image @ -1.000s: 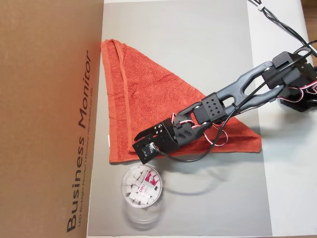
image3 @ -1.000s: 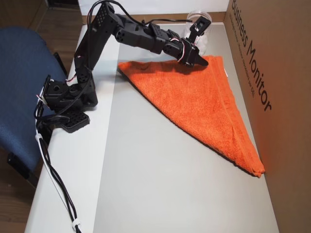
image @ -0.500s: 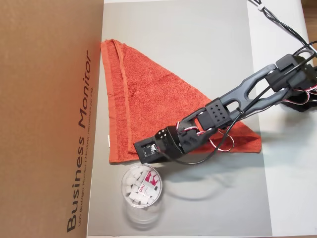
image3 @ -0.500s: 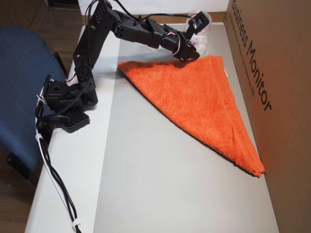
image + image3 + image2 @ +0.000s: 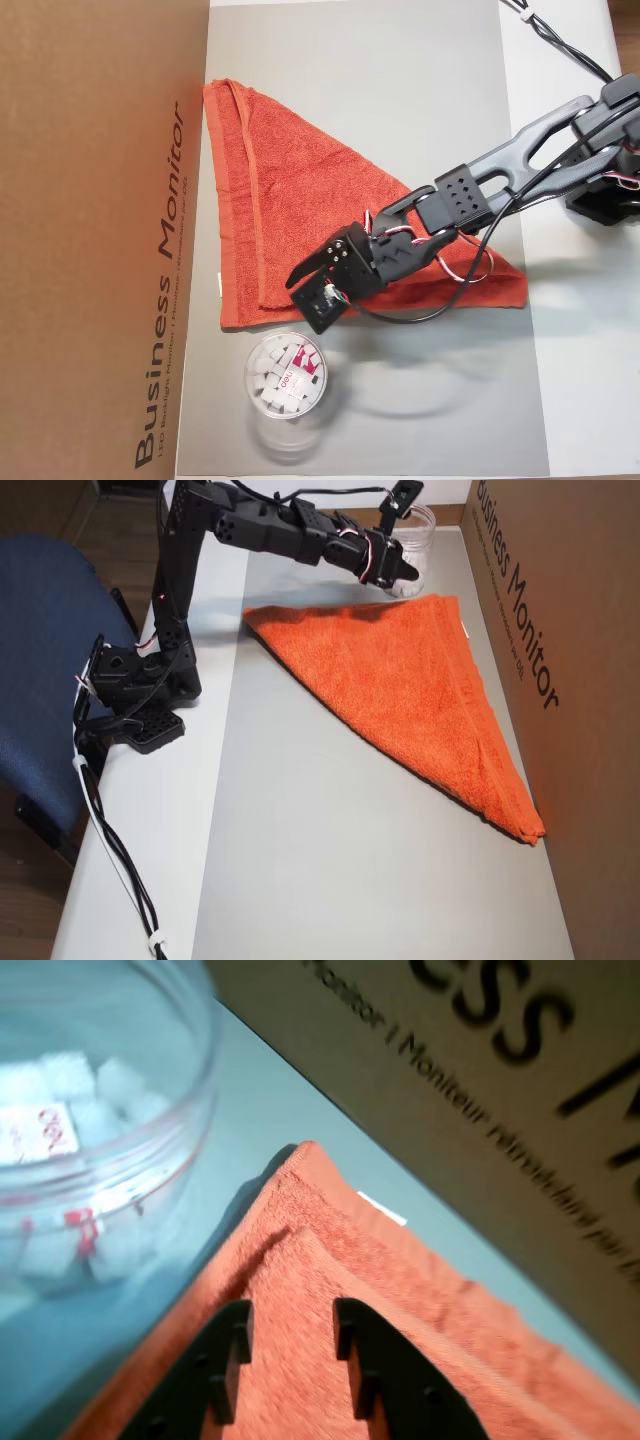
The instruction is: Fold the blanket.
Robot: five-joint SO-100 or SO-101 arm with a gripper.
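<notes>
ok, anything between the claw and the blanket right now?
Nothing visible. The claw hangs open directly over the blanket near its corner, with only air between in the wrist view. The clear jar of white pieces stands just off that corner on the grey mat, beside the path, not in it.

In the wrist view the blanket (image 5: 400, 1300) runs off the bottom and right edges, the jar (image 5: 90, 1130) is blurred and cut by the top and left edges, and the box (image 5: 480, 1080) lettering is cropped. In an overhead view the arm (image 5: 480, 190) hides part of the blanket.
</notes>
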